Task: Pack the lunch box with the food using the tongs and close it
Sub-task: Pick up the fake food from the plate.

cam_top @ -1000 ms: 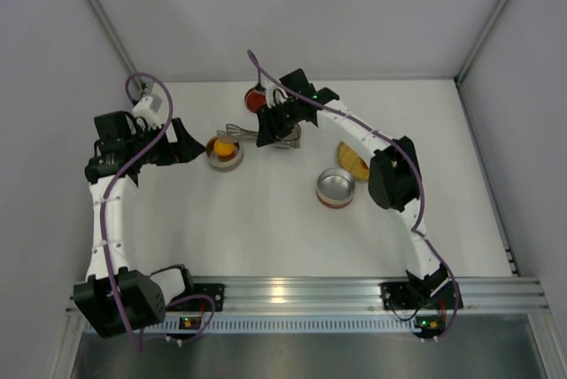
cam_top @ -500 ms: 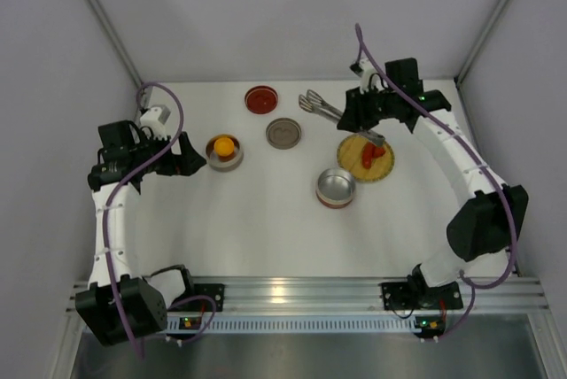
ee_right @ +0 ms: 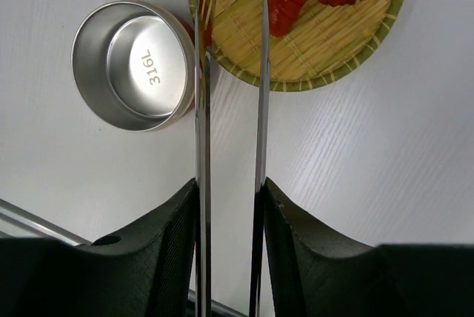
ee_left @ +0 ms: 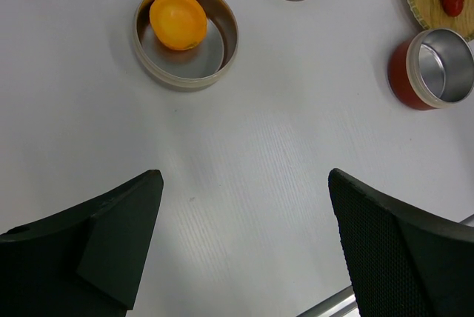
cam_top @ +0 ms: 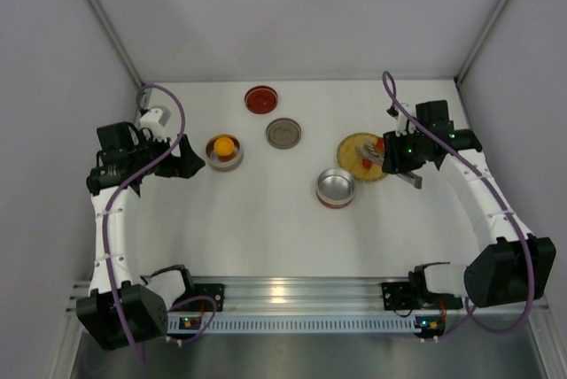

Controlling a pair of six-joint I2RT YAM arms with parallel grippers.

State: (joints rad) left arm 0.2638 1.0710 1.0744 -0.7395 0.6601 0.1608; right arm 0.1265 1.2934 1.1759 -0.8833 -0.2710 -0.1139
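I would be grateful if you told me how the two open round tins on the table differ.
The beige-walled tin holds the round orange piece; the red-walled tin is empty. The beige-walled tin sits on the left, the red-walled tin beside the woven plate. Both are round, steel-lined and lidless.

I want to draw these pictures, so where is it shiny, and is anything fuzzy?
Top view: bright glare on the metal rail. Right wrist view: sharp enough to read the letters inside the steel tin; the tongs show shiny streaks. Left wrist view: the orange piece is crisp, shadows faint and soft.
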